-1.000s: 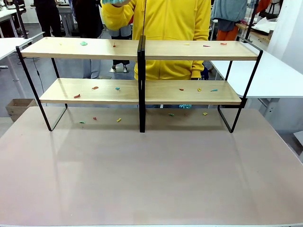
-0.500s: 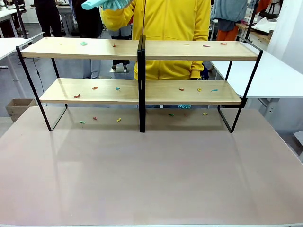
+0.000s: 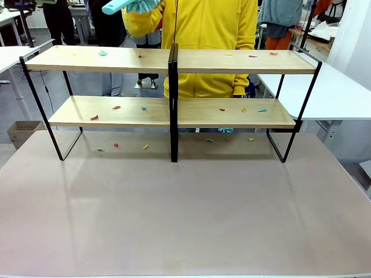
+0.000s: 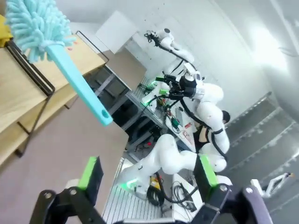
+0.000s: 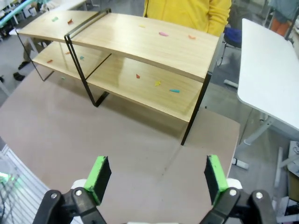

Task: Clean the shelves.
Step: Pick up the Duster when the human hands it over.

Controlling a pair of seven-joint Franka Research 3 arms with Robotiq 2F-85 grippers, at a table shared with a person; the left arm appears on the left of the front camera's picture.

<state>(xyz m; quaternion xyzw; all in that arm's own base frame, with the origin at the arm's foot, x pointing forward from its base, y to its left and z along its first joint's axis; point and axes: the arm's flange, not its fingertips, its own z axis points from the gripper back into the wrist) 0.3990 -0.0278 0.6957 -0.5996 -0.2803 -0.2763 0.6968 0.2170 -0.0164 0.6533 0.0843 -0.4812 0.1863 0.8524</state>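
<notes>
The shelves (image 3: 232,61) stand across the far half of the table, two long light-wood boards on a black frame with a black centre post (image 3: 173,98). Small coloured scraps (image 3: 94,117) lie on both boards and on the tabletop under them. Behind the rack a person in a yellow top (image 3: 203,29) holds a teal fluffy duster (image 3: 130,6) above the upper board, handle pointing left. My left gripper (image 4: 149,172) is open and empty, with the duster (image 4: 79,88) and the shelves (image 4: 18,93) ahead of it. My right gripper (image 5: 157,176) is open and empty, high above the tabletop and facing the shelves (image 5: 140,42).
The grey-brown tabletop (image 3: 185,214) stretches bare in front of the rack. A white table (image 3: 342,92) stands at the right and another (image 3: 11,55) at the left. A cardboard box (image 3: 20,132) sits on the floor at the left.
The person has brought the duster down into view at the top, and its handle now sticks out to the left. The shelves and scraps have not moved.
</notes>
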